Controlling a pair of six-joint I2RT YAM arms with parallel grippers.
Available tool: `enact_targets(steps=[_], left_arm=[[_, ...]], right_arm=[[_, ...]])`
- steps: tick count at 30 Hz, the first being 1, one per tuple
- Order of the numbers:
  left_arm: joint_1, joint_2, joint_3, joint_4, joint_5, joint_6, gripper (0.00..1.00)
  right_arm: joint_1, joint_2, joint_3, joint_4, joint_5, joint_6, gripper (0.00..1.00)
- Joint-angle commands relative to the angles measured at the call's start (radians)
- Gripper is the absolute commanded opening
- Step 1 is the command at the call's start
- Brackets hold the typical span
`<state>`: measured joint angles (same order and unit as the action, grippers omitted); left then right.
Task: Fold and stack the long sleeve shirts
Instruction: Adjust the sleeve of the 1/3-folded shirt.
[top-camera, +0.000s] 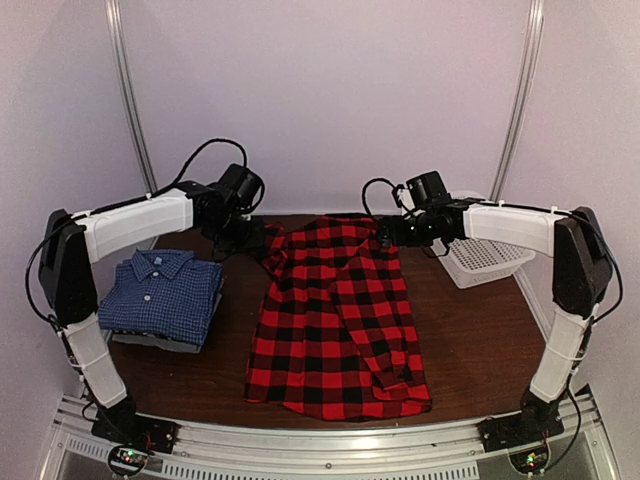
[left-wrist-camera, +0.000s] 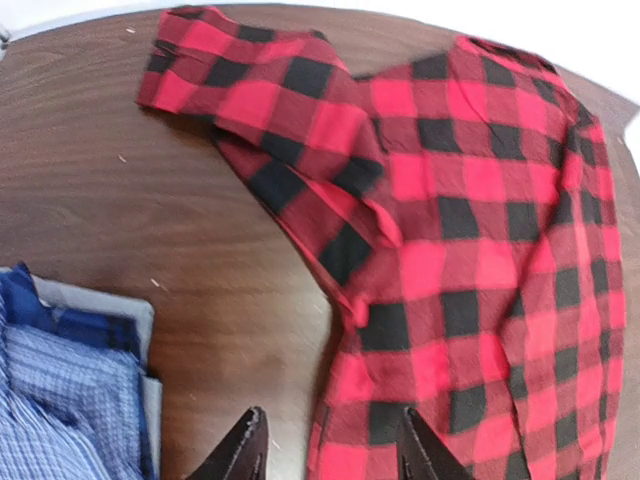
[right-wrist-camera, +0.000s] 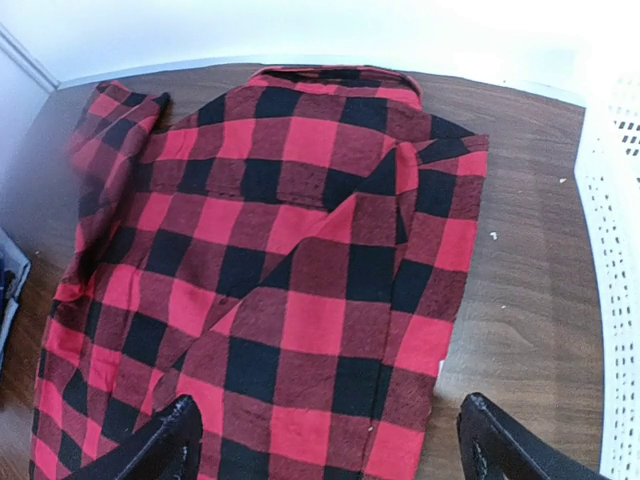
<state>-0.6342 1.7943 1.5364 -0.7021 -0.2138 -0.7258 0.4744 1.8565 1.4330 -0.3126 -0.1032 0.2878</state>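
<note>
Hovering over the plaid shirt (top-camera: 340, 320), both arms extended forward, left gripper (left-wrist-camera: 330, 432) part-open, right gripper (right-wrist-camera: 330, 412) wide open

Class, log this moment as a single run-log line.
red-and-black plaid shirt: flat mid-table | blue checked shirt: folded, left side | left gripper: open | right gripper: open

No writing, label or number can be read — anywhere.
</note>
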Motion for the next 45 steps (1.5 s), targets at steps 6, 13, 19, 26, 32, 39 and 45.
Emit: enact_targets(steps=[6,13,19,26,32,39,45], left_arm=[[0.191,0.152,0.103,0.098,0.019,0.077,0.49],[0.281,0.289,0.211,0.16,0.101,0.071,0.51],[0.325,0.415,0.325,0.177,0.108,0.031,0.53],[0.359,0.541,0.444,0.196,0.116,-0.043,0.53],[0.372,0.605,0.495,0.236,0.121,-0.094,0.54],[0.384,0.645,0.497,0.25,0.143,-0.188,0.53],[0.384,0.654,0.486,0.285,0.149,-0.218,0.48]], right_arm=[[0.061,-0.19,-0.166,0.055,0.03,0.034,0.9],[0.09,-0.255,-0.233,0.05,0.039,0.04,0.9],[0.11,-0.289,-0.274,0.048,0.045,0.05,0.9],[0.124,-0.344,-0.32,0.031,0.061,0.052,0.9],[0.127,-0.378,-0.357,0.016,0.075,0.051,0.9],[0.128,-0.396,-0.376,0.009,0.088,0.053,0.9],[0.128,-0.38,-0.367,0.005,0.083,0.053,0.9]])
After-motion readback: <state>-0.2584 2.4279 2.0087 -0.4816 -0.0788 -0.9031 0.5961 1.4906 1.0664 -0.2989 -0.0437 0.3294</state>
